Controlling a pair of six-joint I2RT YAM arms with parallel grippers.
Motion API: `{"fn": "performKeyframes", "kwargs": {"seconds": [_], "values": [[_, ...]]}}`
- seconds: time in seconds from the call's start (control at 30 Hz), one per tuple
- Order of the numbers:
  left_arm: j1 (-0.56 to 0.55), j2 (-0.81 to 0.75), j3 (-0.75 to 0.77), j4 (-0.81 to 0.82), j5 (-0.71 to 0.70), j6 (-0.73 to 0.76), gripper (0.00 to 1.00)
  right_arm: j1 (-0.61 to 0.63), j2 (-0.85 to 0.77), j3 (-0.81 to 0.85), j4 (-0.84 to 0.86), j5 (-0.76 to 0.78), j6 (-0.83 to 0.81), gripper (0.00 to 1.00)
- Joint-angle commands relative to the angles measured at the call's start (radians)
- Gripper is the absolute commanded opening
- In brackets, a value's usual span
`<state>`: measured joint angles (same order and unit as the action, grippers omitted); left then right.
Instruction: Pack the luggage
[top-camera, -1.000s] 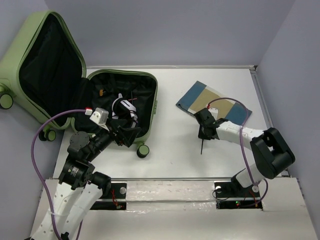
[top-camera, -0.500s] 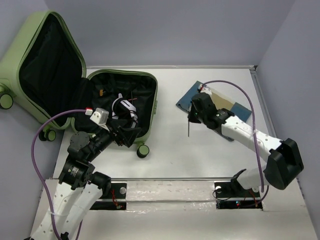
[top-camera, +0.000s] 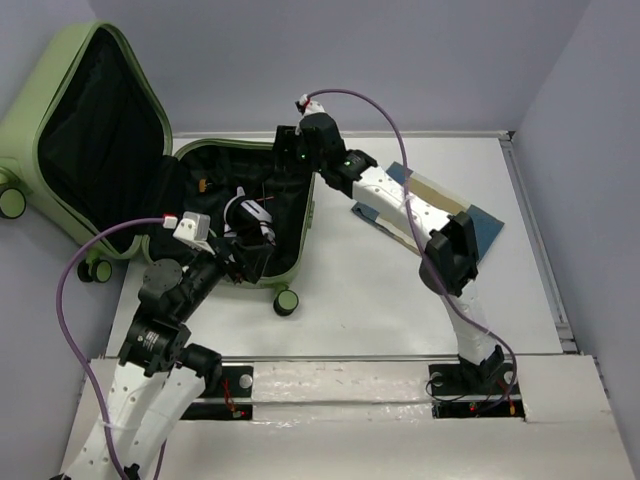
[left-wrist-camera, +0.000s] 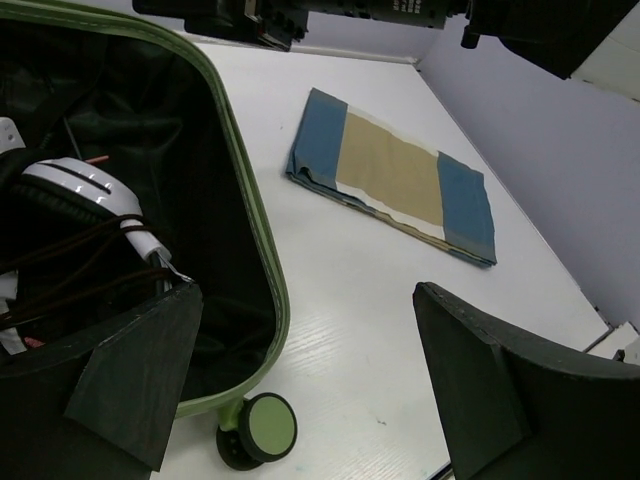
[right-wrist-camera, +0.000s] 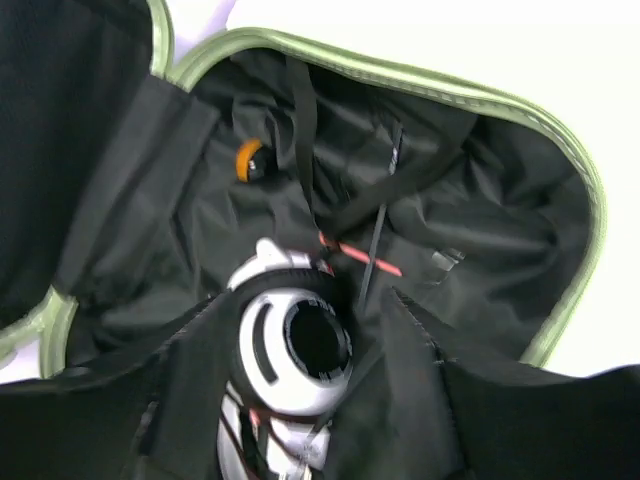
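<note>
- Nearest my bases, left claw (left-wrist-camera: 305, 300) hangs over the near right corner of the luggage (top-camera: 311, 215), jaws spread wide, nothing between them.
- Its left finger sits over the black lining and its right finger over bare table (top-camera: 360, 300). The green rim runs between them.
- Just beside that corner, one green-and-black wheel (left-wrist-camera: 270, 430) rests on the table.
- Luggage lies open on the table's left side: lower shell flat, lid (top-camera: 60, 110) tipped up and back to the left, black lining showing.
- Inside the lower shell, white headphones (right-wrist-camera: 262, 350) sit near the middle with dark cable draped over them.
- Past them on the lining: a small orange item (right-wrist-camera: 248, 160) and a thin red stick (right-wrist-camera: 365, 258), with a thin dark stick (right-wrist-camera: 378, 235) crossing it.
- Right arm stretches across to the shell's far edge. Right claw (right-wrist-camera: 310, 300) points down into the shell above the headphones, jaws apart, gripping nothing that I can see.
- Right of the luggage and apart from it, a blue-and-tan folded cloth (left-wrist-camera: 390, 170) lies flat on the table. My right arm partly covers it in the top view.
</note>
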<state>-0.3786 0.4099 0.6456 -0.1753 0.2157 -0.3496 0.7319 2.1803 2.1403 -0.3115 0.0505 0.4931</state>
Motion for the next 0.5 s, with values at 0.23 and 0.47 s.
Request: {"fn": "performKeyframes", "kwargs": {"seconds": [0.23, 0.47], "values": [[0.01, 0.15, 0.039, 0.163, 0.166, -0.095, 0.99, -0.215, -0.502, -0.699, 0.133, 0.058, 0.051, 0.62], [-0.191, 0.404, 0.095, 0.332, 0.035, -0.2, 0.82, -0.531, -0.876, -1.172, 0.161, 0.189, 0.071, 0.69]]}}
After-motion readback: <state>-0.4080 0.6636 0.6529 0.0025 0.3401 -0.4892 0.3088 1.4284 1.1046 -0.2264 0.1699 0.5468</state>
